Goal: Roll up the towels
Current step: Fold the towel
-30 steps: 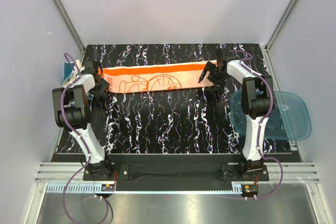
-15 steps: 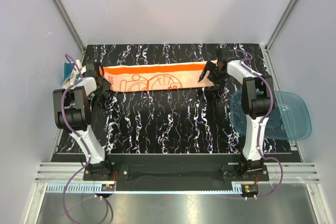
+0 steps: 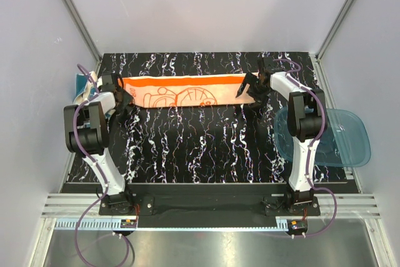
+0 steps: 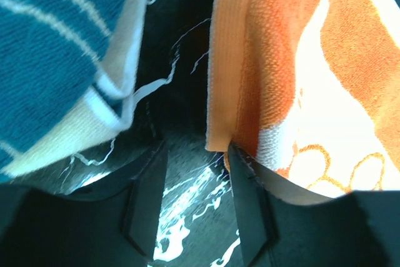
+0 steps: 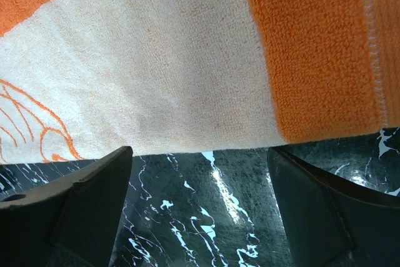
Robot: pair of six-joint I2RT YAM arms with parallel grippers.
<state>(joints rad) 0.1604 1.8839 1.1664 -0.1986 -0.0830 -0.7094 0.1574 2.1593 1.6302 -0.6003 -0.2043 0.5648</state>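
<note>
The orange and peach towel (image 3: 184,92) lies spread flat in a long strip across the back of the table. My left gripper (image 3: 123,99) sits at its left end, open. In the left wrist view, only bare table shows between the fingers, and the towel's corner (image 4: 215,136) touches the right fingertip (image 4: 240,161). The teal towel (image 4: 50,42) lies bunched just left of that gripper and peeks out behind the left arm (image 3: 82,84). My right gripper (image 3: 247,89) stands wide open at the right end. The towel's near edge (image 5: 187,60) lies just beyond its fingertips.
A translucent blue plastic tray (image 3: 350,136) hangs over the table's right edge beside the right arm. White walls enclose the black marbled tabletop (image 3: 200,148) at the back and sides. Both arm bases stand at the near edge.
The towel's left end has shifted slightly toward the back, so the strip lies straighter. My left gripper moved with it and its jaws narrowed a little. The right arm has not moved.
</note>
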